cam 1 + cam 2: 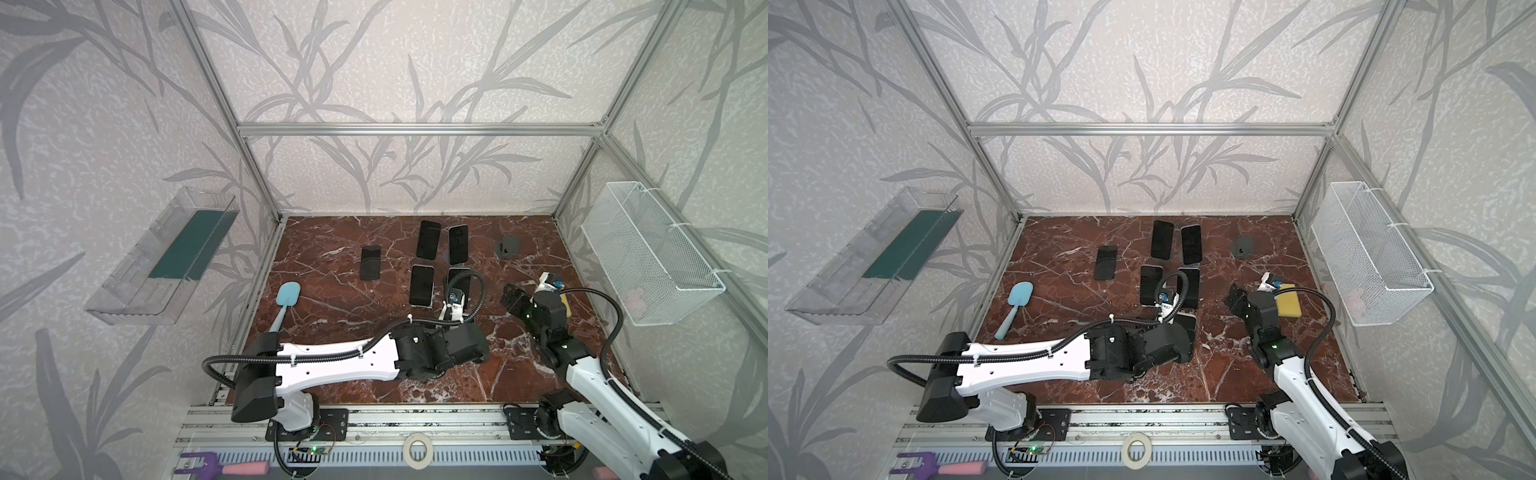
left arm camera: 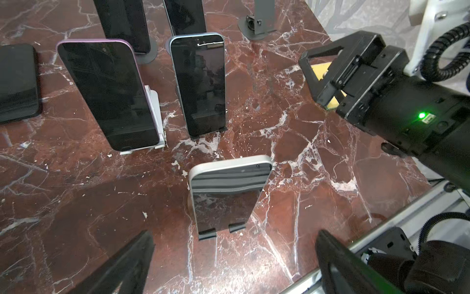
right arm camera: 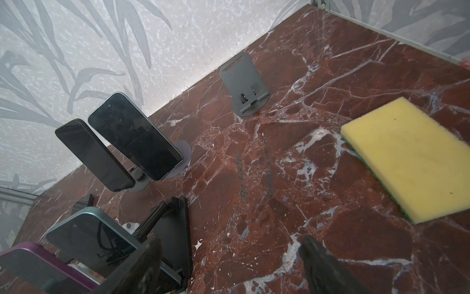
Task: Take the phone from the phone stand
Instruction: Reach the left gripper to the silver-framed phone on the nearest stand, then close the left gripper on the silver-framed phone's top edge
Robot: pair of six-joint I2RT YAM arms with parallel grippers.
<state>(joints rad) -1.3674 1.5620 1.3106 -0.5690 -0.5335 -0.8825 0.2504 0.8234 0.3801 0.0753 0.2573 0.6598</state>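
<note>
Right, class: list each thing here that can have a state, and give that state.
left tool: open, empty
right tool: open, empty
silver phone: resting on phone stand, ungripped
purple phone: propped upright
blue phone: propped upright
rear phones: propped upright
black phone: lying flat
grey stand: empty

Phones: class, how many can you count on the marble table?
6: two rear phones; purple phone and blue phone mid-table; black phone lying flat; silver phone in front. Arms could hide others.

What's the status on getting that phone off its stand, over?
Left gripper open, empty, facing the silver-edged phone. Phone sits on its grey stand. Right gripper open, empty, near the yellow sponge. Nothing between gripper and phone.
</note>
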